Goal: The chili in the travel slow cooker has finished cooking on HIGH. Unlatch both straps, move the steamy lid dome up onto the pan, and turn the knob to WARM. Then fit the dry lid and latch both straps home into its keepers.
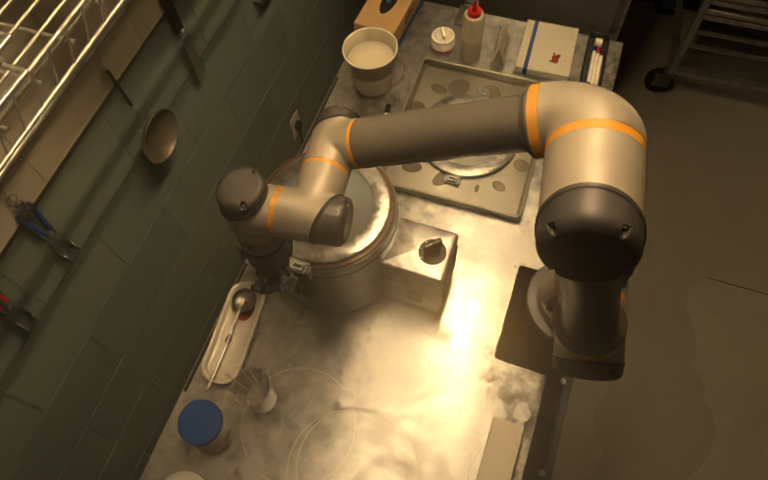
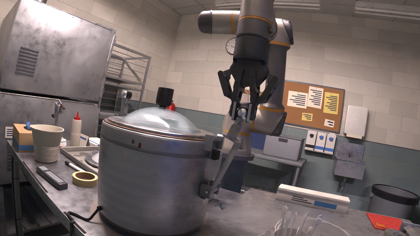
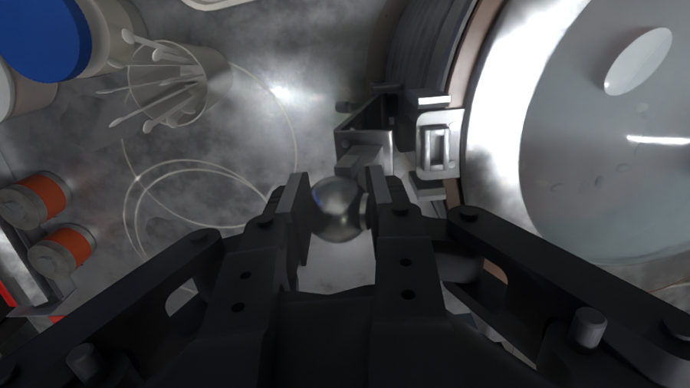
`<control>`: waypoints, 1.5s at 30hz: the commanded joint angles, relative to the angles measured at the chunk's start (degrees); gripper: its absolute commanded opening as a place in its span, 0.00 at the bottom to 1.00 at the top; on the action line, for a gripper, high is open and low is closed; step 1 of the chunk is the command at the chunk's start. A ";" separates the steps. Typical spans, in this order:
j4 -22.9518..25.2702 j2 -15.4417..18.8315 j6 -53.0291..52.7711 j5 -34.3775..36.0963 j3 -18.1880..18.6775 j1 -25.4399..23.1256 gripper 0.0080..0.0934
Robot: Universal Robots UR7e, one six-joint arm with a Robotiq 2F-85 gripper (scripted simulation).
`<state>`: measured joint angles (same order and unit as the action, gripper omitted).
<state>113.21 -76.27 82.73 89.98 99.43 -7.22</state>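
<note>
Toward the wall side of the steel counter stands the round slow cooker (image 2: 152, 173), with a clear domed lid (image 2: 160, 119) seated on its rim and a black knob on top. Its control box with the dial (image 1: 431, 249) sits against its side. A metal strap (image 2: 224, 155) rises from a hinge low on the cooker wall and leans outward from the lid's keeper (image 3: 436, 145), ending in a steel ball (image 3: 335, 208). My gripper (image 3: 333, 193) points down beside the cooker and grips that ball. The strap on the opposite side is hidden. A second lid (image 1: 473, 161) lies on the tray.
The dark tiled wall runs close behind the gripper. A spoon rest with a spoon (image 1: 232, 331), a cup of swabs (image 1: 255, 389) and a blue-lidded jar (image 1: 201, 424) lie beside it. The tray (image 1: 470, 141), a cup (image 1: 371, 59) and a bottle stand beyond the cooker.
</note>
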 commanded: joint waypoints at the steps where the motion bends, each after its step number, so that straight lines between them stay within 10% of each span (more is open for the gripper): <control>1: 0.03 0.00 0.01 0.01 -0.01 -0.02 0.00; 45: 0.41 -3.05 8.82 -11.69 3.97 9.05 0.00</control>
<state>113.63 -79.32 91.60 78.13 103.43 1.87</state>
